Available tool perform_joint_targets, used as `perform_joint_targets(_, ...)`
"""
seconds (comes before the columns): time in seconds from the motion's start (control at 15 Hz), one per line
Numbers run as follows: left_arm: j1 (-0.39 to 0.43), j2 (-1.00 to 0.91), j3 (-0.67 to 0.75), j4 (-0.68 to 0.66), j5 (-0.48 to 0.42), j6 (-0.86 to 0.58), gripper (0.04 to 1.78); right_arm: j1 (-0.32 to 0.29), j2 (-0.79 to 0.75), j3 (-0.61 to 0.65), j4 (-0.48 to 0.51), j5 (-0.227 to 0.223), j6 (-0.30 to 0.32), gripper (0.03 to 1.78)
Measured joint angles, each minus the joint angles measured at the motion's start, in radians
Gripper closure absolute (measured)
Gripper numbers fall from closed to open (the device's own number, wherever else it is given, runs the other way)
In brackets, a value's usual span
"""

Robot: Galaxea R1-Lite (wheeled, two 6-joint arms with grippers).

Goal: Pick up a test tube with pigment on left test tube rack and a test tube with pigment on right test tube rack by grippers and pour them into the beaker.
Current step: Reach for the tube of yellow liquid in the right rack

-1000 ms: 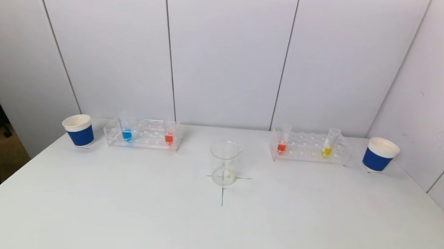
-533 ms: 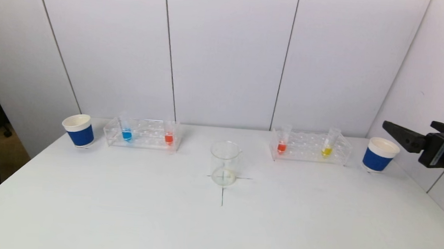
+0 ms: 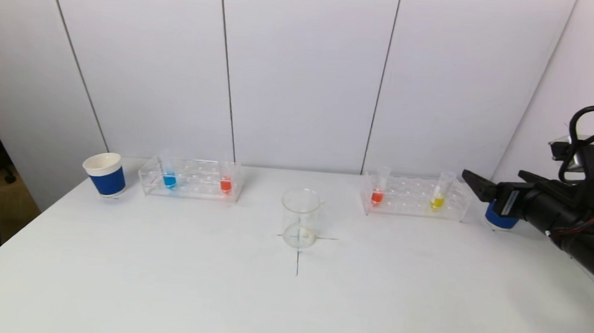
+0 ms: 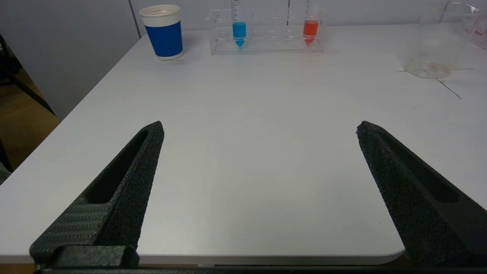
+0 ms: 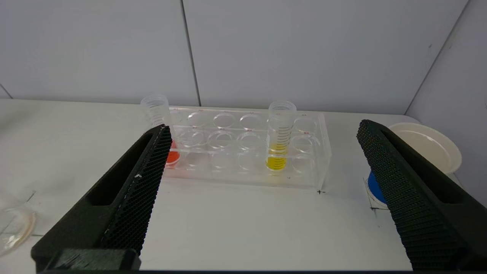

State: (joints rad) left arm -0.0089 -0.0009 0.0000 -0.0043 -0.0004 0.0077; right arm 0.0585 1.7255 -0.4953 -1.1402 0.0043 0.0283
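- Head view: right gripper [image 3: 494, 184] sits at the right edge of the frame, about mid-height, tips pointing left toward the right rack [image 3: 414, 196]. It covers most of the right cup [image 3: 497, 220]; only a bit of blue shows under it.
- The right rack is right of center and holds a red tube [image 3: 378, 192] at its left end and a yellow tube [image 3: 438, 195] near its right end.
- The beaker [image 3: 301, 218] is dead center on the table [image 3: 287, 301], standing on a drawn cross mark [image 3: 297, 260].
- The left rack [image 3: 190, 179] is left of center, with a blue tube [image 3: 169, 175] on its left side and an orange-red tube [image 3: 226, 180] on its right. The left cup [image 3: 104, 174] is just left of that rack.
- No left arm anywhere in this view.
- Left wrist view: left gripper [image 4: 258, 127] is spread wide, one finger at lower left and one at lower right, nothing between them but bare table. It's well above the near table edge. Left rack, both tubes and the cup are way up at the top of the frame; the beaker is at the upper right corner.
- Right wrist view: right gripper [image 5: 262, 127] is wide open too, holding nothing. The yellow tube [image 5: 279, 136] stands upright in the rack in the middle of the frame, between the two fingers but farther off, not touched. The red tube [image 5: 158, 114] peeks out behind the left finger [image 5: 125, 190]. The cup rim [image 5: 430, 146] shows at the right, and a sliver of the beaker [image 5: 13, 226] at lower left.
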Motion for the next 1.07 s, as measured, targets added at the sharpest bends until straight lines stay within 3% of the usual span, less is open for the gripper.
perform_joint_targets(0.2, 0.000, 0.000, 0.000, 0.000, 0.000, 0.000, 0.05, 0.026, 0.149, 0.003, -0.199, -0.043, -0.002, 0.04)
perform_joint_targets(0.33, 0.000, 0.000, 0.000, 0.000, 0.000, 0.000, 0.05, 0.032, 0.222, -0.005, -0.261, -0.050, -0.002, 0.04)
perform_joint_targets(0.73, 0.000, 0.000, 0.000, 0.000, 0.000, -0.001, 0.05, 0.034, 0.380, -0.048, -0.372, -0.081, -0.002, 0.04)
perform_joint_targets(1.07, 0.000, 0.000, 0.000, 0.000, 0.000, 0.000, 0.05, 0.020, 0.446, -0.087, -0.381, -0.097, 0.002, 0.04)
